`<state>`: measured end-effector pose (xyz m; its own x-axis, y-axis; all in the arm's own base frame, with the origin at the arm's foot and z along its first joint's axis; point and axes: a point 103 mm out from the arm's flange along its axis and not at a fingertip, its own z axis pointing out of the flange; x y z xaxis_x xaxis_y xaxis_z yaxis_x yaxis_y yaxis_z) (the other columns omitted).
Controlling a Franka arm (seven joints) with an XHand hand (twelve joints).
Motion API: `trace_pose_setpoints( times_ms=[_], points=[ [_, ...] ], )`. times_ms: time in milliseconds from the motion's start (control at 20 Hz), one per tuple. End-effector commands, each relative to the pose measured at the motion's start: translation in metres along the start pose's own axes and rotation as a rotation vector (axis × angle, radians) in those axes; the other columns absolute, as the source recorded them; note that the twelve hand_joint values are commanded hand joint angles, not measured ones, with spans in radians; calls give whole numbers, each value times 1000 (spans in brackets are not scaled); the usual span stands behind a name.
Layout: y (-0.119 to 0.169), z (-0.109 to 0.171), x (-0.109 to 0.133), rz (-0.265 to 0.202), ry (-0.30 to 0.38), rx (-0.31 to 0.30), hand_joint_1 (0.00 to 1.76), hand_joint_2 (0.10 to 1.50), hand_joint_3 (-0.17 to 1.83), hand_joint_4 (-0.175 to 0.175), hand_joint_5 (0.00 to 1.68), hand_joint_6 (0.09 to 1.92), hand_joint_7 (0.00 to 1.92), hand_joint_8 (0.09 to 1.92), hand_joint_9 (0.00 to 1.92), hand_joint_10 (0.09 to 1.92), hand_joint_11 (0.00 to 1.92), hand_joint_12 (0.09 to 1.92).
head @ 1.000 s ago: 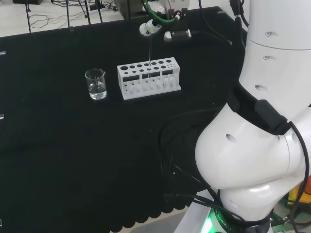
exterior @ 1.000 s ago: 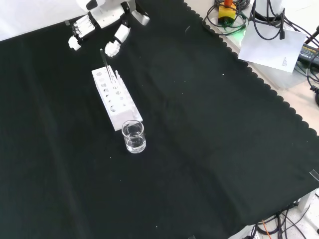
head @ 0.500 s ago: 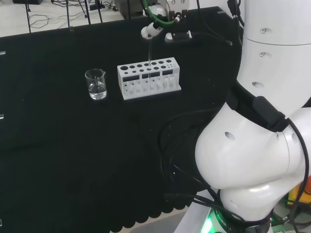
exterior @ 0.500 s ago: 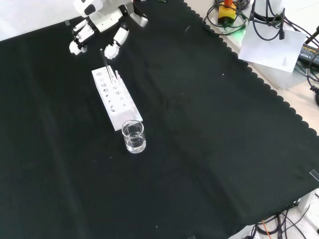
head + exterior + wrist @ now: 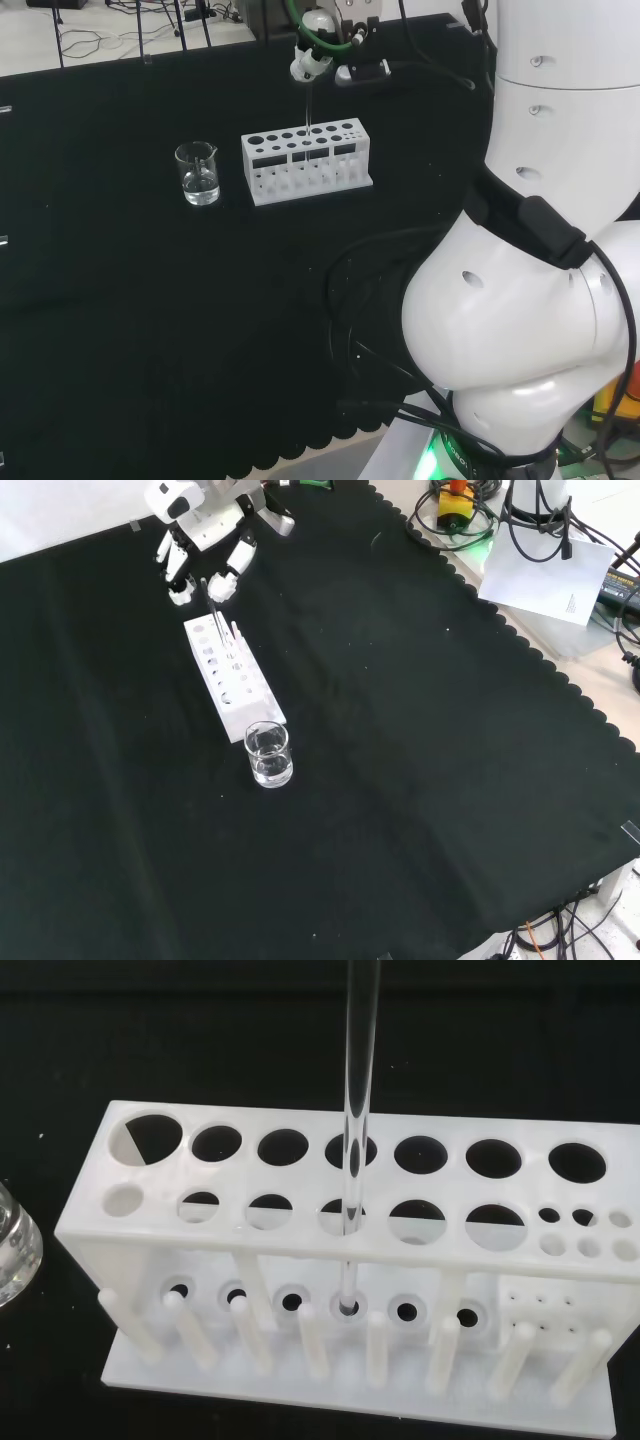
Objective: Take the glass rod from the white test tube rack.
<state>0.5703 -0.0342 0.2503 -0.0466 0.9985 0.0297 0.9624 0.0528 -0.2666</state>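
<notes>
One glass rod (image 5: 358, 1090) stands upright in a middle hole of the white rack (image 5: 306, 160) | you handle it as light, stiff, slippery, breakable | hand (image 5: 205, 540) at its top, fingers (image 5: 224, 582) half-curled beside it, grasp uncertain | take it near the top.

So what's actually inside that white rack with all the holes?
One glass rod stands upright in a middle hole of the white rack, its tip seated in the lower plate. The other holes look empty. The rod's top runs out of the wrist view.

A beaker (image 5: 198, 174) stands left of the white rack (image 5: 306, 160).
</notes>
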Motion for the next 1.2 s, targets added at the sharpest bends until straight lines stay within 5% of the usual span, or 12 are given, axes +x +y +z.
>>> trace_pose_setpoints(
  times_ms=[50, 500, 1100, 1200],
  points=[
    [0, 1, 0, -12, -5, 9, 808, 1251, -175, -175, 499, 1006, 786, 926, 945, 815, 656, 1308],
    [0, 3, 6, -24, -50, 9, 959, 1211, -175, -175, 558, 1025, 919, 898, 1280, 777, 989, 1156],
    [0, 4, 4, -26, -4, 20, 1105, 1199, -175, -175, 636, 1075, 1036, 996, 1487, 840, 1476, 881],
    [1, 5, 4, -25, 23, 5, 1166, 1211, -151, -165, 778, 1111, 1045, 1058, 1505, 869, 1600, 729]
  ],
)
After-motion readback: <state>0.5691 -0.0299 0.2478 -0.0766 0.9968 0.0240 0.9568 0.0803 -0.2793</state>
